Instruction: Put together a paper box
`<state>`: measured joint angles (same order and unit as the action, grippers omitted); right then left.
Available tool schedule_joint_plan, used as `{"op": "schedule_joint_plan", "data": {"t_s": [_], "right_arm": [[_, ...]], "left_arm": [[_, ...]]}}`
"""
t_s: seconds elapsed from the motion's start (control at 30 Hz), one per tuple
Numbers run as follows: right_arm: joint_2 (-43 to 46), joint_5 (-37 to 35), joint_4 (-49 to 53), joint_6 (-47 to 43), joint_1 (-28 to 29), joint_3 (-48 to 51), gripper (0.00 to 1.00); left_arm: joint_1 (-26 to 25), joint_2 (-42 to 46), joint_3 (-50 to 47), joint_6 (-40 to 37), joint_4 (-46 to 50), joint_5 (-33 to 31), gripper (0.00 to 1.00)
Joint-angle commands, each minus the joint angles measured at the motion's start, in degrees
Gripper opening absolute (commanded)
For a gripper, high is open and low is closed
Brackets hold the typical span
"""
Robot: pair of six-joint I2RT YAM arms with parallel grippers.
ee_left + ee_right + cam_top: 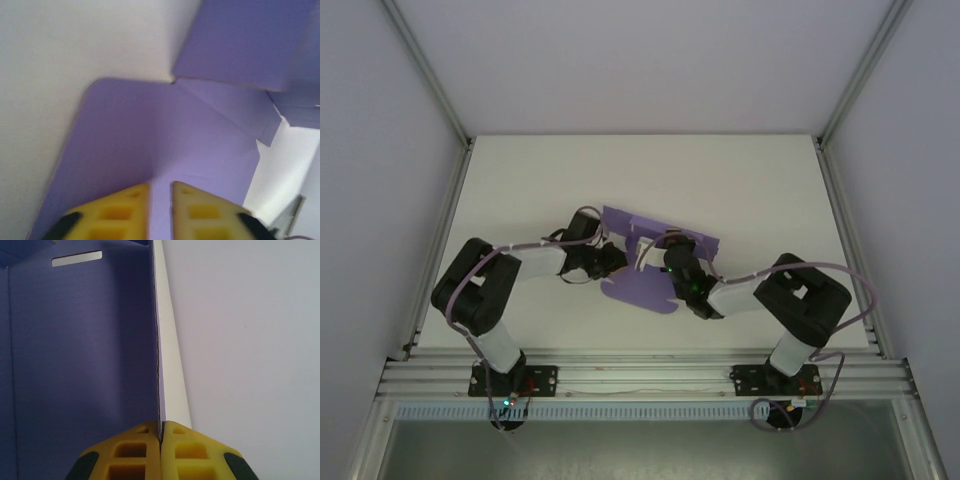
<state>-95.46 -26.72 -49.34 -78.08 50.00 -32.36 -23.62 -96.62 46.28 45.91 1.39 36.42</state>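
The purple paper box [642, 288] lies partly folded at the middle of the white table, between both wrists. My left gripper [613, 258] is at its left side. In the left wrist view its yellow fingers [125, 205] stand a narrow gap apart over a crease in the card [150, 125], the gripper [160, 187] slightly open with nothing clamped. My right gripper [667, 260] is at the box's right part. In the right wrist view it [161, 426] is shut on the edge of an upright purple panel [85, 340], seen edge-on, with a slot [76, 259] near the panel's top.
The white table [520, 190] extends around the box, walled by pale panels and metal frame posts [425, 70]. An aluminium rail [640, 375] carrying both arm bases runs along the near edge. Bare table lies behind and to either side of the box.
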Motion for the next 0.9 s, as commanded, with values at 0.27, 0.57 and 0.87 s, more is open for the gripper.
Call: {"op": "schedule_joint_plan", "data": {"t_s": [0.27,0.57,0.87], "right_arm": [[0.9,3.4,5.6,-1.7,-0.2,1.4,0.0],[1.0,5.6,5.2,-2.1,-0.9,1.0,0.0],[0.5,5.6,6.9,-1.9,-0.9,0.1,0.0]], "left_arm": [[12.5,7.6,17.4,-30.7,14.2,-7.7,0.95],[14.2,1.8,29.1,-74.6,21.4,-3.6,1.0],[13.9,-15.2,52.9,-97.3,54.1,2.5,0.97]]}}
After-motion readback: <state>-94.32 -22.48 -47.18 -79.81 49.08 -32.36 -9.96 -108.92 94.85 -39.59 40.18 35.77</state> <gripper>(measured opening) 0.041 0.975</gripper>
